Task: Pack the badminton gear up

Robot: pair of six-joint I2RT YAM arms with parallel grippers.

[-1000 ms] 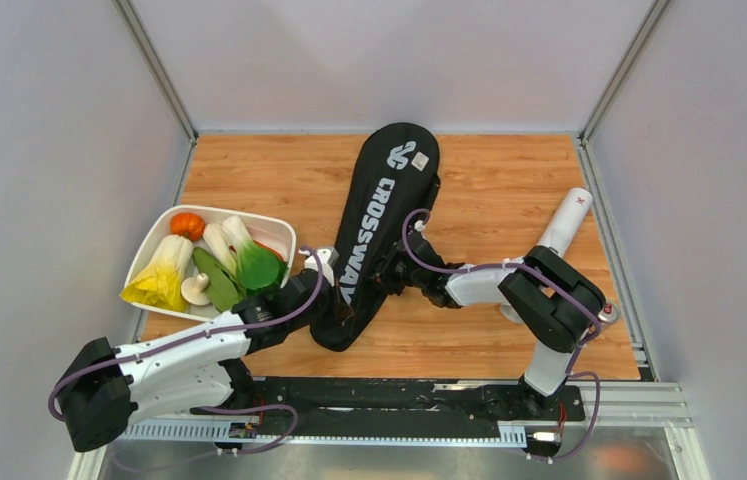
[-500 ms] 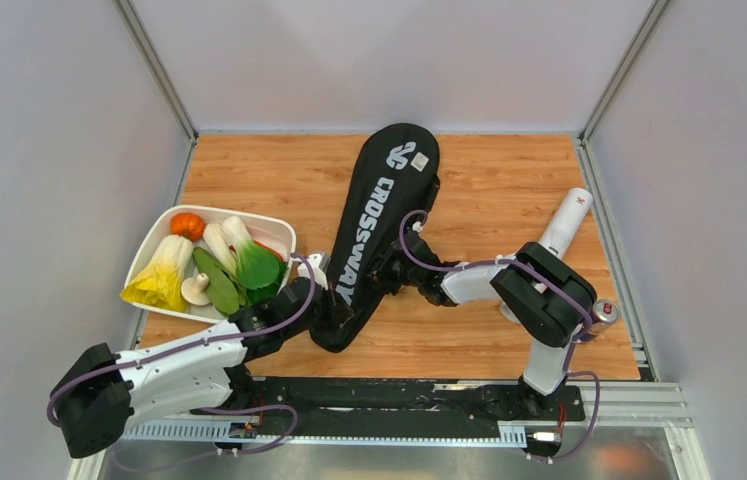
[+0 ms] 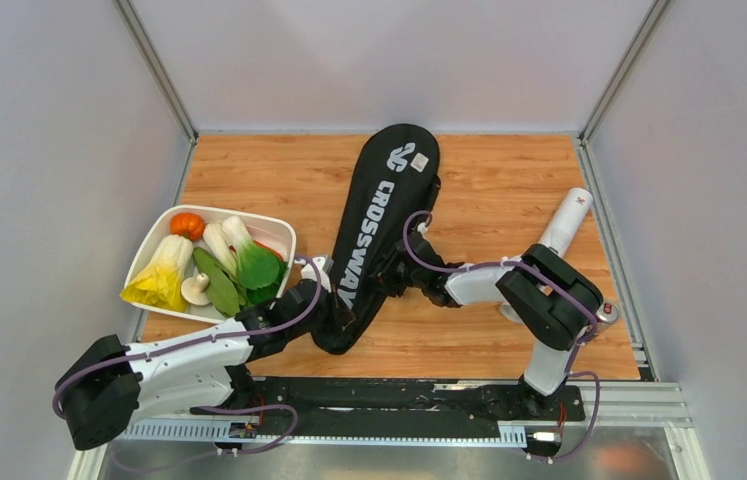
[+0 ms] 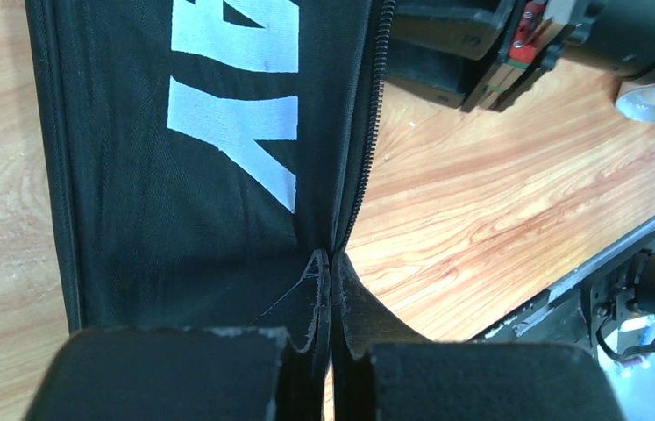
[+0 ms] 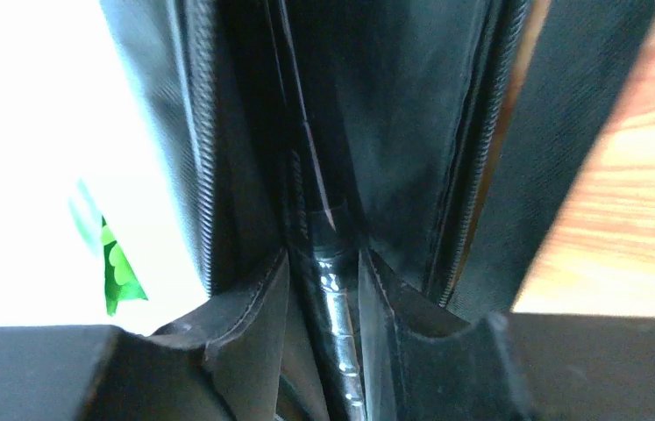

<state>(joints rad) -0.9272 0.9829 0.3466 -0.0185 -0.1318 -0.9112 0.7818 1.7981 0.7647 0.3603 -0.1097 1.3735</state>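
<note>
The black bag [image 3: 381,215] lies in the middle of the table [image 3: 494,180], its wide end far. The left tool [image 4: 329,267] pinches the bag's near edge by the zip. The right tool [image 5: 322,263] is inside the dark bag and is opening around a shiny black stick [image 5: 334,303] that is too dark to make out. The right arm half hides the white tube [image 3: 571,215].

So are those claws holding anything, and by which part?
Left gripper pinches the black bag at its zipper edge. Right gripper is opening around a glossy black handle, likely a racket's, inside the bag.
</note>
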